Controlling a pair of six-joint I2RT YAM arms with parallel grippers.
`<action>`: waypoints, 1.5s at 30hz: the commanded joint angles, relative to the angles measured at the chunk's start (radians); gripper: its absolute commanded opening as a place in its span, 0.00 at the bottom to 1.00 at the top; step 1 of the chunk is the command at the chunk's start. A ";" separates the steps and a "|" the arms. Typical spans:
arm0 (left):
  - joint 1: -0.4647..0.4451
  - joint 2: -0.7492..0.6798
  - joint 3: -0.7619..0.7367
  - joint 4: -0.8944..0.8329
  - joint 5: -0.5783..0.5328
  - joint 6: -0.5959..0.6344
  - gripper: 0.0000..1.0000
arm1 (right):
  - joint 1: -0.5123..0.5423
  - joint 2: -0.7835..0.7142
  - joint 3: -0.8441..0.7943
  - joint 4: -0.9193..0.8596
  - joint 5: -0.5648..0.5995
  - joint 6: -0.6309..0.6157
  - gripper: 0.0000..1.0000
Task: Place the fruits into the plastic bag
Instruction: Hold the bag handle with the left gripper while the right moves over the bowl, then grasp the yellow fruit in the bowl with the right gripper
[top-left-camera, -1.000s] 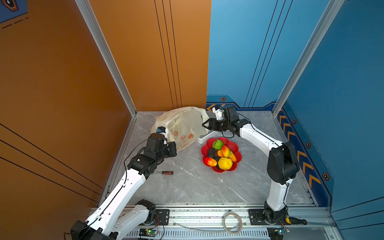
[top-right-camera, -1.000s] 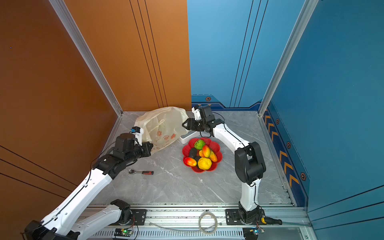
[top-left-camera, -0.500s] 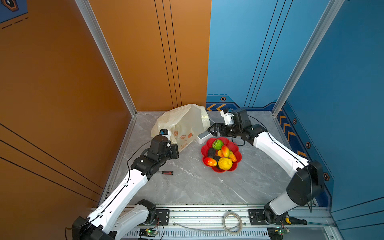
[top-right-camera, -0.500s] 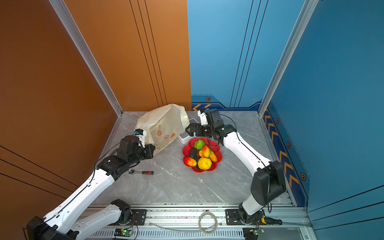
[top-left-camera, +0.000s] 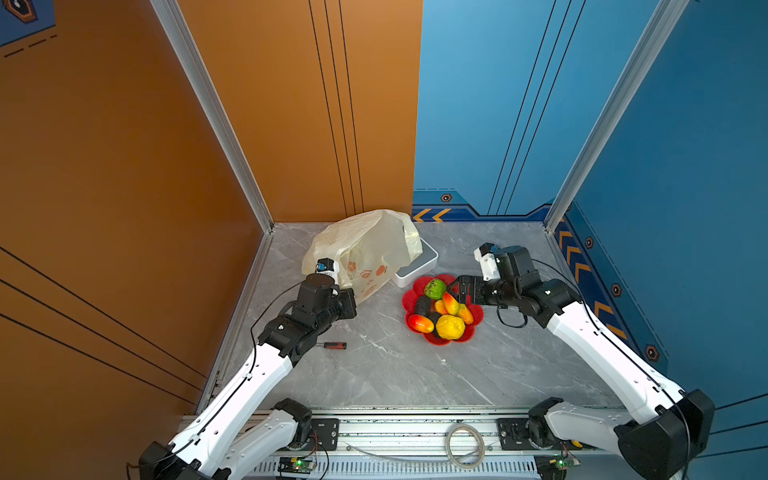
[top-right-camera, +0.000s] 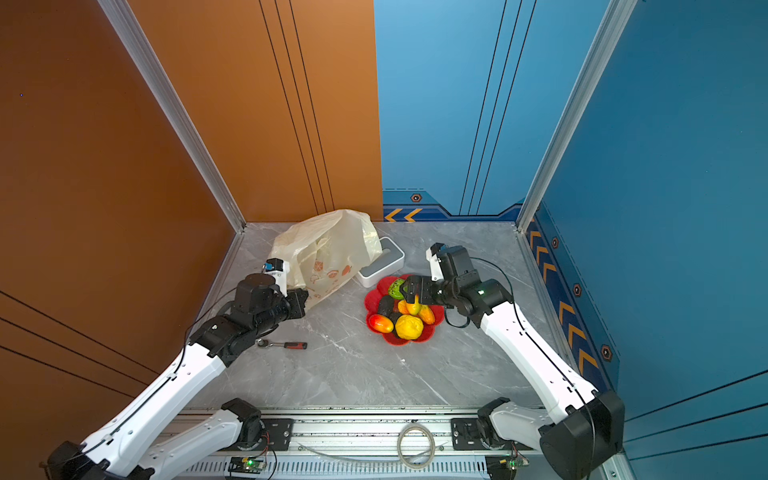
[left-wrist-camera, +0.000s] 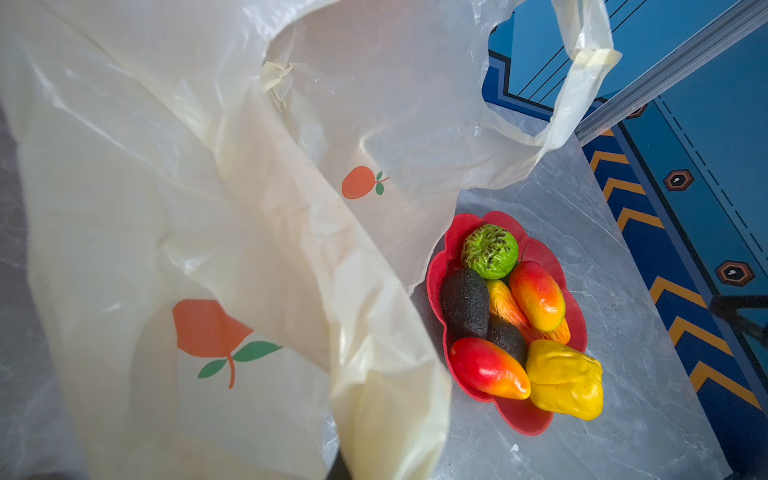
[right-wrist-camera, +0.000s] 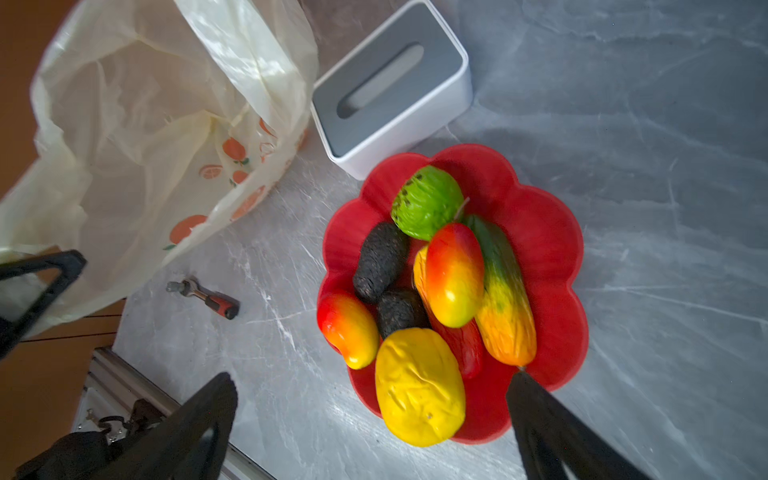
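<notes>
The grey marble counter (top-left-camera: 374, 374) carries everything. Toward its back left corner the plastic bag (top-left-camera: 365, 245) stands puffed up, with a lower edge pinched in the closed left hand (top-left-camera: 349, 301) and a white-grey slotted box (top-left-camera: 417, 266) just beside its far side. In front of the box sits a red flower-shaped dish (top-left-camera: 444, 340). It holds all the fruits (top-left-camera: 449, 326): a green round one, red-orange oblong ones, a yellow one and two dark rough ones. The right hand (right-wrist-camera: 372, 376) hovers above the dish, fingers spread wide and empty. A small red-handled tool (top-left-camera: 334, 345) lies near the left arm.
</notes>
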 joint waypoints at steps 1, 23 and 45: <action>0.002 0.010 -0.004 0.019 0.006 -0.005 0.00 | 0.025 -0.028 -0.032 -0.089 0.046 0.022 1.00; 0.004 0.016 0.053 -0.051 0.051 -0.015 0.00 | 0.113 0.182 -0.108 -0.053 0.088 0.119 1.00; 0.005 0.003 0.062 -0.067 0.049 -0.016 0.00 | 0.085 0.263 -0.163 0.067 0.017 0.181 0.88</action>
